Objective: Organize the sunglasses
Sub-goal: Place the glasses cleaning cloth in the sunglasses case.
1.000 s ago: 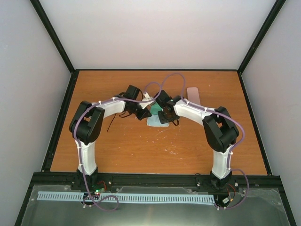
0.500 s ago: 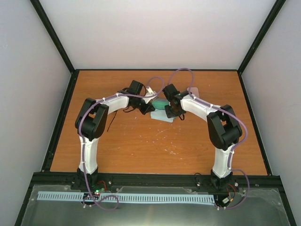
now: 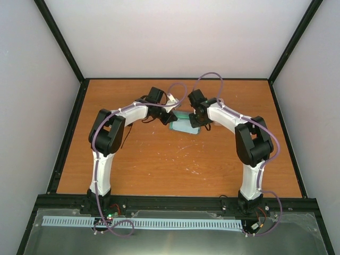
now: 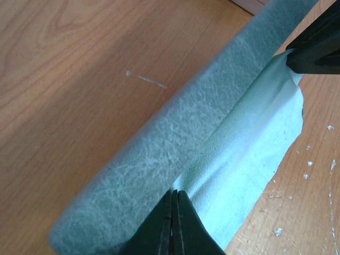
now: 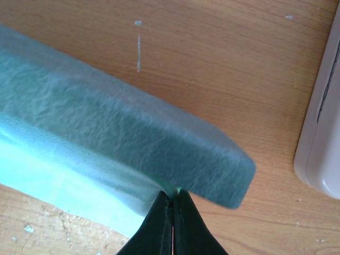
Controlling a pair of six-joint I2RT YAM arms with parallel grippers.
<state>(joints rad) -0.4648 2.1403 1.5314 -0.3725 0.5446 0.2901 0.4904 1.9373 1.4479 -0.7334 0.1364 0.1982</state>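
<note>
Your left claw (image 4: 173,208) and right claw (image 5: 171,206) each pinch the cloth (image 4: 249,159) tight against the blue-grey case (image 4: 170,143), and with no sunglasses in view, I'd judge you mid-task.

The left hand (image 4: 174,204) and right hand (image 5: 171,204) have carried the cloth (image 4: 249,159) farther back.

Bottom centre: gripper (image 5: 171,201), fingers pressed together, tips pinching edge of light-blue cloth (image 5: 53,175) right under blue-grey case (image 5: 122,133). Blue-grey case lies diagonal from upper left, rounded end just right of tips, resting over cloth. Cloth shows along its lower-left side. Pale case (image 5: 320,133) at right edge, apart. Wooden table (image 5: 223,58), scratched, white specks.
</note>
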